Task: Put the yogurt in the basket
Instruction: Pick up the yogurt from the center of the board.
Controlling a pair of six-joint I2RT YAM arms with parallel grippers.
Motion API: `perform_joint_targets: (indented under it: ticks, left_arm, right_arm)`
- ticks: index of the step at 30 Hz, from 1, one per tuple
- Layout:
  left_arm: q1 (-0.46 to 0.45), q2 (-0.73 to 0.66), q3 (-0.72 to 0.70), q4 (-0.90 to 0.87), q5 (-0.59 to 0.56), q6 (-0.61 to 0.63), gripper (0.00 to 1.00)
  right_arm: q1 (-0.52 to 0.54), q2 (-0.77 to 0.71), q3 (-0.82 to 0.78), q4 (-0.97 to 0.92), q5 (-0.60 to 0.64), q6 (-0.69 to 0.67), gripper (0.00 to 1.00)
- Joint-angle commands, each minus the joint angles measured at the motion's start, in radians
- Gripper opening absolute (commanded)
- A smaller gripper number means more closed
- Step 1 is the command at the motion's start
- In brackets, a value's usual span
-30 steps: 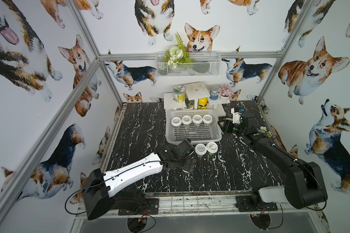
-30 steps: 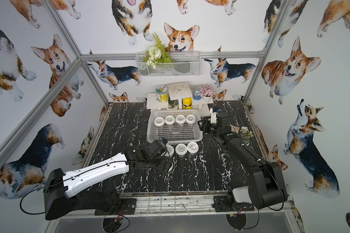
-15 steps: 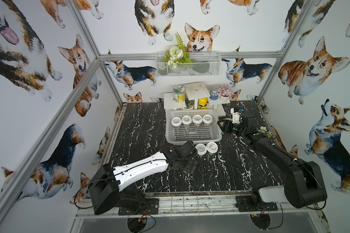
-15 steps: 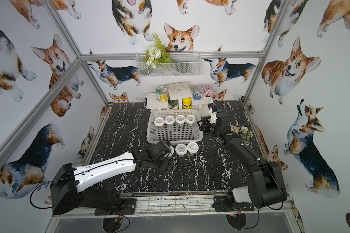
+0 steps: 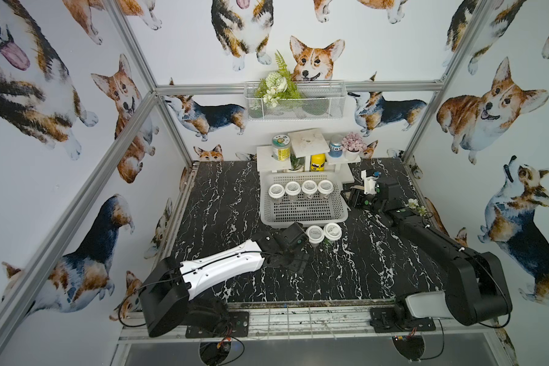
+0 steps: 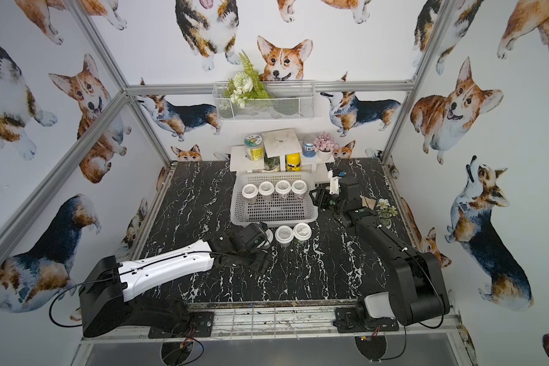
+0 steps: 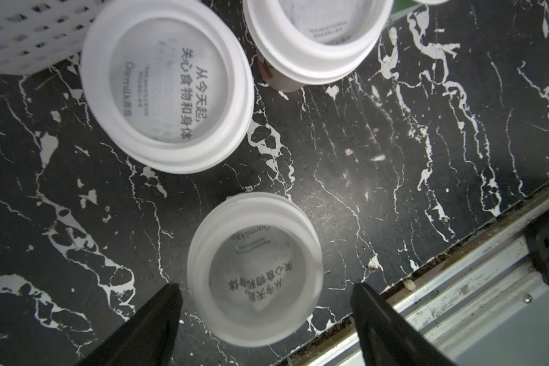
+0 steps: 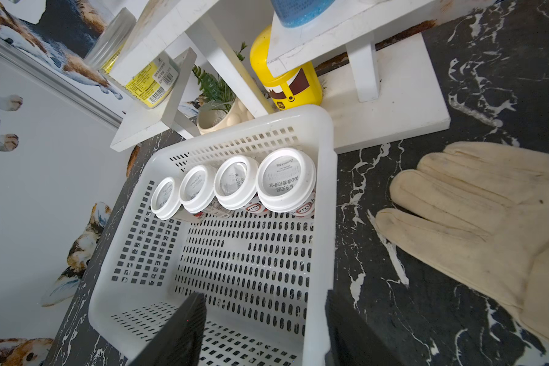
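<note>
The white slotted basket (image 5: 303, 218) stands mid-table with a row of several yogurt cups (image 5: 309, 187) along its far wall, also in the right wrist view (image 8: 286, 180). Three more yogurt cups (image 5: 315, 234) stand just in front of the basket. My left gripper (image 7: 267, 304) is open, and its jaws straddle another yogurt cup (image 7: 254, 279) with a gap on each side. In both top views the gripper (image 5: 293, 261) hides that cup. My right gripper (image 8: 263, 317) is open in the air beside the basket's right wall (image 8: 327, 190).
A white tiered shelf (image 5: 308, 142) at the back carries a jar, a yellow bottle (image 8: 286, 79) and small plants. A cream glove (image 8: 488, 221) lies on the table right of the basket. A small flower pot (image 5: 414, 204) stands by the right wall.
The left arm's rear links have swung to the right, while its gripper has stayed over the cups in front of the basket. The right arm has not moved.
</note>
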Motion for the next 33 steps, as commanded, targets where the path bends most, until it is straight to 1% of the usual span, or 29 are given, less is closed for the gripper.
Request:
perform_joint_targets:
  ticks: [1, 7, 15, 24, 33]
  left_arm:
    - [0.0, 0.005, 0.006, 0.008, -0.011, 0.008, 0.88]
    - [0.001, 0.031, 0.022, -0.004, -0.022, 0.009, 0.85]
    - [-0.001, 0.032, 0.035, -0.025, -0.045, 0.008, 0.8]
    - [-0.012, 0.036, 0.058, -0.072, -0.064, 0.007, 0.81]
    - [-0.016, 0.032, 0.052, -0.08, -0.064, 0.005, 0.82]
  right_arm:
    - [-0.002, 0.001, 0.007, 0.035, -0.008, 0.01, 0.66]
    - [-0.002, 0.002, 0.007, 0.034, -0.007, 0.007, 0.65]
    - [-0.002, 0.002, 0.007, 0.032, -0.008, 0.006, 0.65]
    - [-0.002, 0.006, 0.009, 0.034, -0.011, 0.007, 0.65]
    - [-0.002, 0.007, 0.009, 0.034, -0.013, 0.008, 0.65]
